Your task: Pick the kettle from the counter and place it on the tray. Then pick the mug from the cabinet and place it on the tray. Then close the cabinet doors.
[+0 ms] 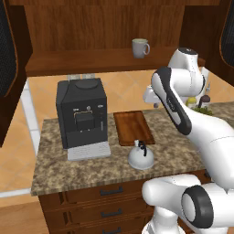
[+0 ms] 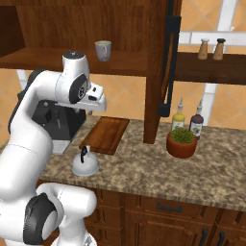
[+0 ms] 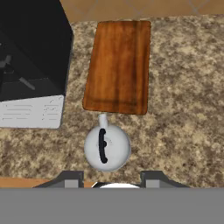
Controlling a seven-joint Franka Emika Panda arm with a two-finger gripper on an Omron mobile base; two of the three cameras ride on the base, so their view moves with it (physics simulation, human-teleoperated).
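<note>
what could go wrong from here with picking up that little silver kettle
The small silver-white dome kettle sits close to the near end of the reddish-brown wooden tray, spout toward it; a clumsy descent could shove it into the rim. Its thin black arched handle is a narrow target for the half-open claw, so the grip may slip. The big black coffee machine stands right beside the tray, and a swinging kettle might clip it.
</note>
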